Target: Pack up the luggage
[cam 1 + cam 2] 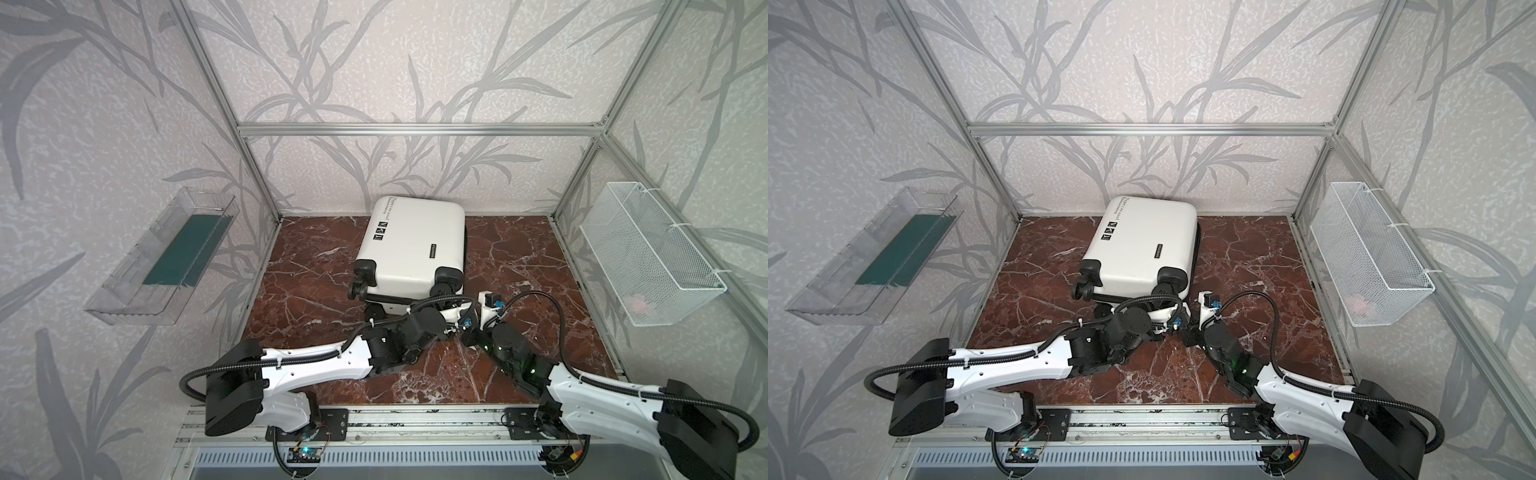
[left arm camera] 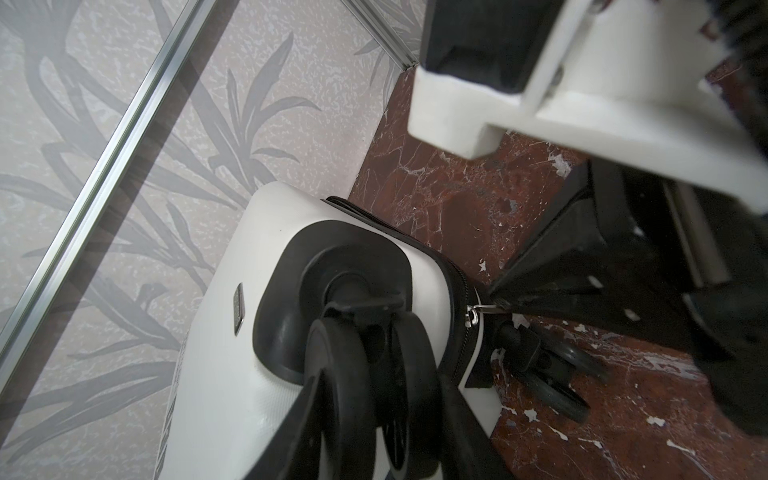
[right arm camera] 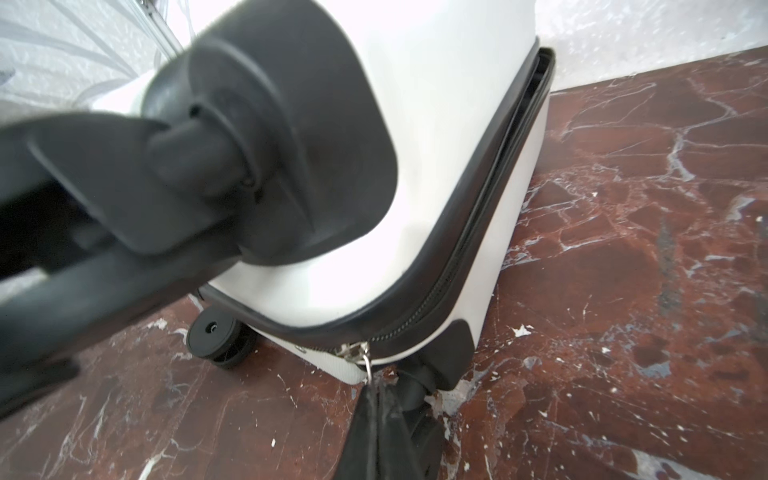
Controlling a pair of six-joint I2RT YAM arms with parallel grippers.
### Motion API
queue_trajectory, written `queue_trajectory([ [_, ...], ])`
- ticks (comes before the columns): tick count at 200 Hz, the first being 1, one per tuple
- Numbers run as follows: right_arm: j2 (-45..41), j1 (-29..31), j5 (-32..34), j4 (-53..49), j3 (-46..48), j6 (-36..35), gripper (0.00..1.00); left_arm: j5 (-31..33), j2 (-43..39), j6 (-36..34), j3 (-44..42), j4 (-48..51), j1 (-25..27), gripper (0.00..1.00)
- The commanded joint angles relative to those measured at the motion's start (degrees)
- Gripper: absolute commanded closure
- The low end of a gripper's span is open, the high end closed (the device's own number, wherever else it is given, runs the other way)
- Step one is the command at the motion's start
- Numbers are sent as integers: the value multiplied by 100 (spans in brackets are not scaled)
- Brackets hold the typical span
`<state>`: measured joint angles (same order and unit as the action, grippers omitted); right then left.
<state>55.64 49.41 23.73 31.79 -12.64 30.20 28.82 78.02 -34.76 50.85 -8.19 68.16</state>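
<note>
Right hand [image 3: 375,392] pinching one silver zipper pull [image 3: 365,362], left hand [image 2: 374,424] clamping one black caster wheel [image 2: 332,374], both on one white hard-shell suitcase [image 1: 409,245].

The right tool [image 2: 502,301] pinches the zipper pull [image 2: 482,309] on the luggage [image 2: 224,395]; the left tool [image 2: 376,419] apparently clamps a blurred wheel [image 2: 332,365].

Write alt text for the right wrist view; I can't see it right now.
The right gripper is shut on the metal zipper pull at a wheel-end corner of the small white hard-shell suitcase, which lies on a red-brown marble tabletop. Its black zipper gapes open farther along.
</note>
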Motion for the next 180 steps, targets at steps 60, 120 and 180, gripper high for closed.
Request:
queue_trajectory([
  [60,488,-203,670,571,348,-97,100,256,-503,157,234,-806,39,100],
  [120,542,-248,-1110,1319,403,-1248,63,258,-543,165,174,-828,32,100],
  [180,795,-300,-1262,1531,309,-1292,61,256,-591,178,175,-812,31,100],
])
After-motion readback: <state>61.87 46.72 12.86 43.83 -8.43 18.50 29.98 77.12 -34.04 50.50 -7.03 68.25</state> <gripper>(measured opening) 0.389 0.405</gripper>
